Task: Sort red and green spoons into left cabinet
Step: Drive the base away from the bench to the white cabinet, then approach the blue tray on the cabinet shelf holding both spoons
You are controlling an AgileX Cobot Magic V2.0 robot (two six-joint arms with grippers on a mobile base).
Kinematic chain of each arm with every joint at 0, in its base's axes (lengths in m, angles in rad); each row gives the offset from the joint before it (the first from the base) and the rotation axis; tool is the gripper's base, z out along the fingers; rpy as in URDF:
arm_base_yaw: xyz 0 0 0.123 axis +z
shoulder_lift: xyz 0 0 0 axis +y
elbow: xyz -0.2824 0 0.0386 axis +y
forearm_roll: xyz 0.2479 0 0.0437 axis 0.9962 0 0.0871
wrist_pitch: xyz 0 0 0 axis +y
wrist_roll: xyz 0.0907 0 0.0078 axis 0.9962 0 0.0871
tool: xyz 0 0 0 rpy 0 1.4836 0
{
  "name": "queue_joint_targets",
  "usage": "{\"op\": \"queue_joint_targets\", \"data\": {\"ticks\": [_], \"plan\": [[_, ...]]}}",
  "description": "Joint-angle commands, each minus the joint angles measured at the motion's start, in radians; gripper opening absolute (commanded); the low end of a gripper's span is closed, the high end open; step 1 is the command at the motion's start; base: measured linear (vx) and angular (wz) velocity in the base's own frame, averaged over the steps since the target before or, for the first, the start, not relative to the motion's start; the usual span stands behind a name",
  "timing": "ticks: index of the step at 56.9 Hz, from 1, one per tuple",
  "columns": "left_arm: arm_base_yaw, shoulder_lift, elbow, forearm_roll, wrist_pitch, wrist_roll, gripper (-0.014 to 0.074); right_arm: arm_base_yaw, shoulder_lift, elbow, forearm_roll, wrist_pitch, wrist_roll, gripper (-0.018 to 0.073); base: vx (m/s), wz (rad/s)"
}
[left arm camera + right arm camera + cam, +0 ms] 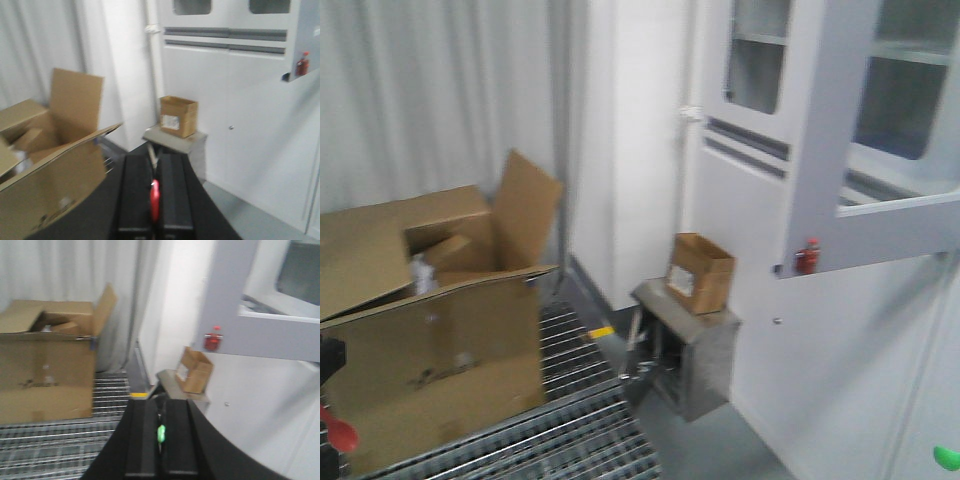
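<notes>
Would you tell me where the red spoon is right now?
Left wrist view, bottom centre: the red spoon is clamped in the left end effector, with the small cardboard box beyond.

all three pictures are soft and smeary, with nothing sharp. the room is bright with flat white light, and the white wall (620, 130) looks washed out. shadows are faint and soft, and the darkest patch sits inside the small grey stand (705, 350). the big cardboard box (430, 330) has fuzzy edges. in the wrist views the left gripper (152, 165) and right gripper (160, 407) are black lumps with little detail. the red spoon (155, 200) and green spoon (161, 433) are small blurry blobs of colour.
</notes>
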Motion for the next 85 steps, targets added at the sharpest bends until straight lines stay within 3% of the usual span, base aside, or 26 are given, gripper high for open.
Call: {"op": "queue_joint_targets", "data": {"ticks": [1, 50, 85], "plan": [[-0.007, -0.006, -0.03, -0.013, -0.059, -0.004, -0.0005, -0.002, 0.006, -0.032, 0.005, -0.082, -0.002, -0.0003, 0.35, -0.68], [-0.007, -0.006, -0.03, -0.013, -0.058, -0.004, -0.0005, -0.002, 0.006, -0.032, 0.005, -0.082, -0.002, -0.0003, 0.23, -0.73], [-0.007, -0.006, -0.03, -0.013, -0.059, -0.004, -0.0005, -0.002, 0.006, -0.032, 0.005, -0.082, -0.002, -0.0003, 0.23, -0.27]]}}
